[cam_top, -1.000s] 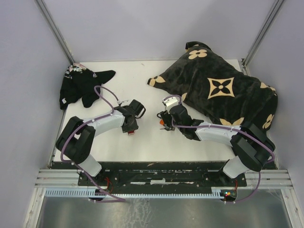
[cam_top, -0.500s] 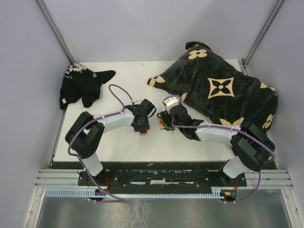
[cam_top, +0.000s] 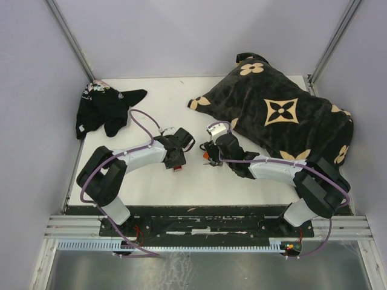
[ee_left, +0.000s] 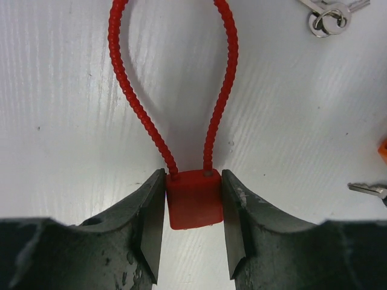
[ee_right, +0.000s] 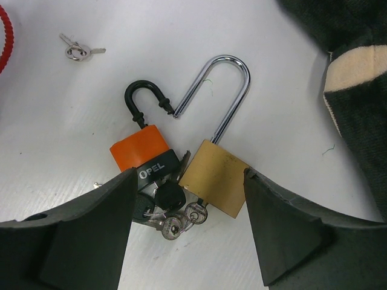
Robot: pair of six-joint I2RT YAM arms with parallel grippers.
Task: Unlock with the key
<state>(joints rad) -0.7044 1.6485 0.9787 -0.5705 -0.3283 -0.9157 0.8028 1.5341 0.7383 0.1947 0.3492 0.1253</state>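
My left gripper (ee_left: 193,175) is partly open around the body of a red cable lock (ee_left: 193,202), whose beaded red loop (ee_left: 221,90) lies on the white table ahead. In the top view the left gripper (cam_top: 176,162) is at table centre. My right gripper (ee_right: 190,172) is open, its jaws straddling an orange padlock (ee_right: 138,147) with a black shackle and a brass padlock (ee_right: 217,175) whose steel shackle (ee_right: 227,78) is swung open. A bunch of keys (ee_right: 175,220) lies at the padlocks' lower ends. The right gripper (cam_top: 208,157) is just right of the left one.
A small ring of keys (ee_left: 326,18) lies right of the red loop, also in the right wrist view (ee_right: 77,50). A black cushion with tan flowers (cam_top: 284,115) fills the back right. A black cloth (cam_top: 106,112) lies at the back left.
My left gripper carried the red cable lock right toward the right gripper, then drew back a little to the left. The right arm has not moved.
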